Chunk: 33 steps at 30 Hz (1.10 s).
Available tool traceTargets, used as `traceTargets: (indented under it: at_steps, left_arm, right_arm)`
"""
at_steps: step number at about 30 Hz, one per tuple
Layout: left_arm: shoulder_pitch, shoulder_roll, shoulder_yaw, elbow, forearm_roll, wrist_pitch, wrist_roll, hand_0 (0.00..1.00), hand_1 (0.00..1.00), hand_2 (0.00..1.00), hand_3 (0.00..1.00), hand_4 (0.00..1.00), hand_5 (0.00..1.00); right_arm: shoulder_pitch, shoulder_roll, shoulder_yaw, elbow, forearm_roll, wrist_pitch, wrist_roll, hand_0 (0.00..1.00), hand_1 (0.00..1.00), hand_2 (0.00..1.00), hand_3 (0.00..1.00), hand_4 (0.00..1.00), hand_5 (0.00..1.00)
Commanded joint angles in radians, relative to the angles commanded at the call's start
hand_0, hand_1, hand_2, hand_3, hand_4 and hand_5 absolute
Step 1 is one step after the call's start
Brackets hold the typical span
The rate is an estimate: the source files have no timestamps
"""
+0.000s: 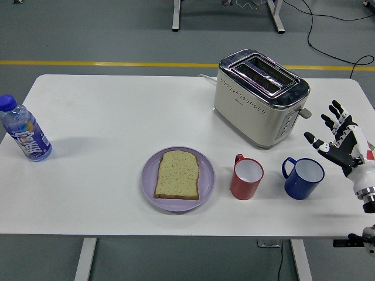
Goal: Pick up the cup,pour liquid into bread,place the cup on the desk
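Observation:
A blue cup (pixel 303 178) stands upright on the white table (pixel 105 105) at the right, handle toward the left. A red cup (pixel 246 178) stands just left of it. A slice of bread (pixel 177 174) lies on a purple plate (pixel 149 182) near the table's middle front. My right hand (pixel 334 136) hovers up and to the right of the blue cup, apart from it, fingers spread and holding nothing. The left arm does not show.
A cream and chrome toaster (pixel 260 96) stands behind the cups. A water bottle (pixel 24 136) with a blue cap stands at the table's left edge. The floor beyond has a yellow line (pixel 105 63) and table legs.

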Motion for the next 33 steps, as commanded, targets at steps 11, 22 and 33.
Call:
traceTargets:
  at_steps: [11, 22, 33]
  left_arm:
    - [-0.001, -0.001, 0.006, 0.0, -0.011, 0.001, -0.003, 0.69, 0.756, 0.773, 0.611, 0.396, 0.998]
    - [-0.002, -0.001, 0.003, -0.002, -0.002, 0.001, 0.0, 0.69, 0.756, 0.773, 0.611, 0.396, 0.998]
    - [-0.004, -0.001, 0.0, -0.003, 0.001, 0.002, 0.0, 0.69, 0.756, 0.773, 0.611, 0.396, 0.998]
  right_arm:
    - [-0.007, 0.017, 0.086, -0.08, 0.177, 0.05, -0.051, 0.785, 0.687, 0.709, 0.694, 0.667, 0.219]
    - [-0.009, 0.028, 0.102, -0.101, 0.379, 0.082, -0.112, 0.743, 0.637, 0.655, 0.619, 0.628, 0.243]
    - [-0.011, 0.038, 0.137, -0.117, 0.653, 0.114, -0.262, 0.685, 0.576, 0.629, 0.583, 0.602, 0.18]
